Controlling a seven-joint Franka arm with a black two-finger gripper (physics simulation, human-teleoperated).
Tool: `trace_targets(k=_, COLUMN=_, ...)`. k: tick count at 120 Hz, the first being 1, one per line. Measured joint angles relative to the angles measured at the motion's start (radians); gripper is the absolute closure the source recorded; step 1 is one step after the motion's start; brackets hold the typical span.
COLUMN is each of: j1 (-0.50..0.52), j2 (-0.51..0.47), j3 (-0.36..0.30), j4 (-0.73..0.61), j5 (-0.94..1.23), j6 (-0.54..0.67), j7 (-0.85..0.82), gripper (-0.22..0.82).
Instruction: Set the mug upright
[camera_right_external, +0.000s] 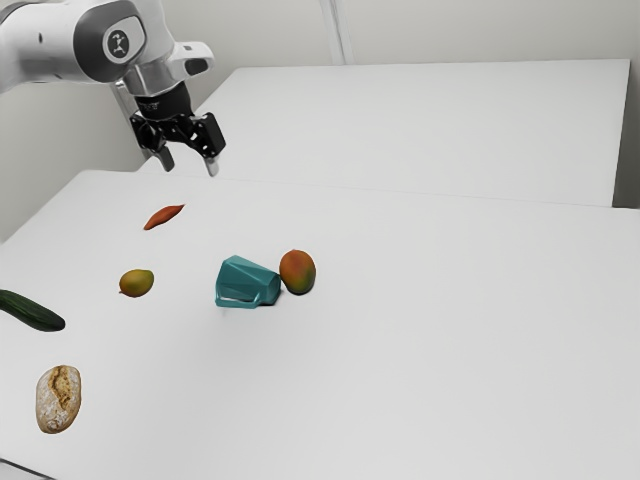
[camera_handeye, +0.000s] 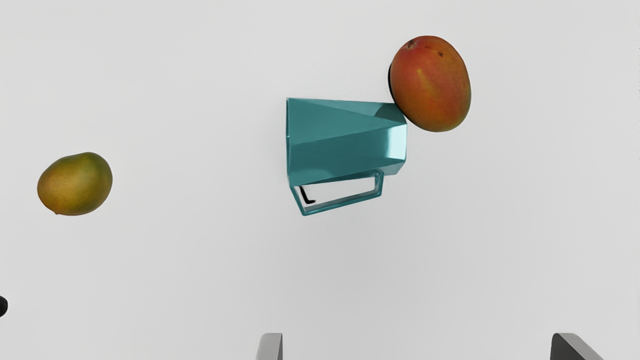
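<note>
Teal mug (camera_handeye: 345, 142) lies on its side on the table (camera_right_external: 430, 370), against the red mango (camera_handeye: 431, 84). Your gripper (camera_right_external: 190, 168) is released, empty, above the table. Uprighting remains outstanding: you must still grasp, rotate and seat the mug.

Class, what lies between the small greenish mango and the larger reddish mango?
A teal faceted mug, lying on its side, in both the exterior and wrist views.

Ahead of the end effector (camera_right_external: 190, 170), the mug (camera_handeye: 345, 145) lies sideways on the surface (camera_right_external: 450, 350) — one mango (camera_handeye: 431, 85) farther out, just beside its base — another mango (camera_handeye: 76, 184) well apart.
</note>
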Motion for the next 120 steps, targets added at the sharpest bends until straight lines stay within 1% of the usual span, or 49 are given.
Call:
trace_targets(k=17, j1=-0.007, j2=-0.005, j3=0.001, j4=-0.003, j5=-0.001, j6=0.000, j7=0.000, gripper=0.02)
trace_targets(k=37, j1=-0.012, j2=-0.044, j3=0.007, j4=-0.047, j5=-0.001, j6=0.001, j7=0.001, gripper=0.02)
trace_targets(k=45, j1=0.002, j2=-0.053, j3=0.010, j4=-0.060, j5=-0.003, j6=0.002, j7=0.002, gripper=0.02)
trace_targets(k=55, j1=0.050, j2=-0.056, j3=0.011, j4=-0.078, j5=-0.011, j6=0.006, j7=0.007, gripper=0.02)
trace_targets(k=69, j1=0.145, j2=-0.062, j3=0.011, j4=-0.098, j5=-0.040, j6=0.012, j7=0.015, gripper=0.02)
trace_targets(k=89, j1=0.258, j2=-0.051, j3=0.011, j4=-0.132, j5=-0.129, j6=0.040, j7=0.057, gripper=0.02)
trace_targets(k=120, j1=0.377, j2=-0.008, j3=0.012, j4=-0.261, j5=-0.390, j6=0.169, j7=0.216, gripper=0.02)
